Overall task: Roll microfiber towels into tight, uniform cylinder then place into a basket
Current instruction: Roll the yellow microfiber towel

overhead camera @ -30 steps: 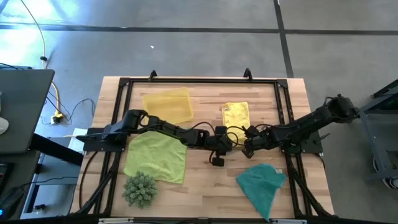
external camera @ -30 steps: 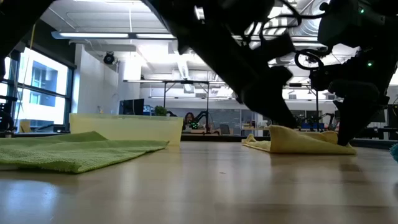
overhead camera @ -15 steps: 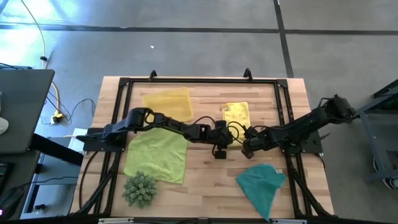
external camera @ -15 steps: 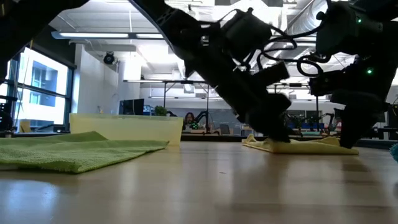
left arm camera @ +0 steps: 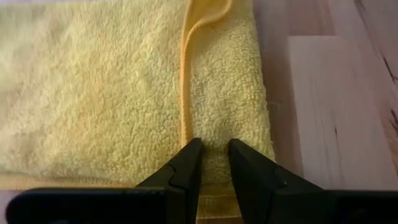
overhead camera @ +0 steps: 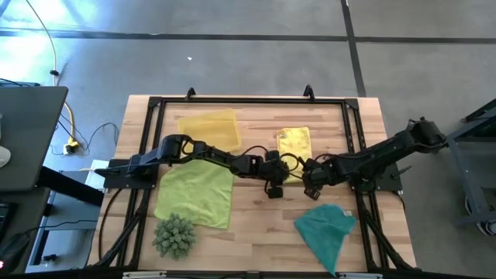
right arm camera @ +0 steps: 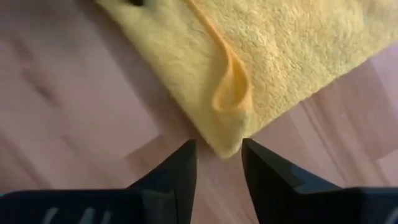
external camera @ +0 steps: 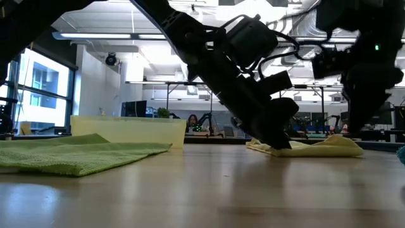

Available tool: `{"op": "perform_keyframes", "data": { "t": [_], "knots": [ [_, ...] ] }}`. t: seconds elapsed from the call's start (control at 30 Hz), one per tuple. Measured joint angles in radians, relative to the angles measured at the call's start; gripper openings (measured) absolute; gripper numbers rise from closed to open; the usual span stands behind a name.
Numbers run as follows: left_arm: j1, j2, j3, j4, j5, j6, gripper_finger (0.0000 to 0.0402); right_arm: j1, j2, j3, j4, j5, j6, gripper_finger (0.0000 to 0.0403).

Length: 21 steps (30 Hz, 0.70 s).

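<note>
The yellow towel (overhead camera: 294,144) lies folded into a short strip on the table, right of centre. My left gripper (left arm camera: 214,163) comes at its near left part, open only a narrow gap, with its tips down on the cloth (external camera: 278,144). My right gripper (right arm camera: 219,163) is open just short of the towel's near right corner (right arm camera: 229,144), which lies between and ahead of its tips, untouched. The lime green towel (overhead camera: 195,194) lies spread at the left and the teal towel (overhead camera: 325,227) lies crumpled at the near right. The yellow basket (overhead camera: 209,129) stands at the far left. My left gripper sets both fingertips (left arm camera: 186,163) on the yellow towel just inside its near edge (left arm camera: 214,152), beside a raised hem. The fingers slant down from the table's near left. A narrow strip of cloth shows flat between them, and the towel lies on the table.
A spiky green ball (overhead camera: 174,236) sits at the near left corner. A black frame (overhead camera: 248,101) runs along the table's edges. Bare wood lies between the lime green and teal towels.
My left gripper has gone toward the far edge and down, from the bare wood onto the yellow towel's near edge. My right gripper has risen a little off the towel's right end, which now stands up in a small hump.
</note>
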Motion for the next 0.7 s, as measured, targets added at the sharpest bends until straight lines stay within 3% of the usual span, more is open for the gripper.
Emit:
{"op": "perform_keyframes", "data": {
  "t": [0.13, 0.33, 0.5, 0.7],
  "knots": [
    [-0.011, -0.002, 0.000, -0.074, -0.011, -0.099, 0.0076, 0.029, -0.007, 0.060, -0.027, 0.005, -0.130, 0.0123],
    [-0.038, -0.014, 0.002, -0.191, -0.099, -0.250, 0.0076, 0.077, -0.006, 0.016, 0.146, 0.035, -0.371, 0.0118],
    [-0.065, -0.034, 0.001, -0.306, -0.198, -0.369, 0.0076, 0.061, -0.005, -0.040, 0.194, 0.107, -0.384, 0.0117],
    [-0.078, -0.068, -0.007, -0.375, -0.186, -0.427, 0.0076, 0.026, -0.002, -0.045, 0.260, 0.114, -0.479, 0.0117]
  ]
}}
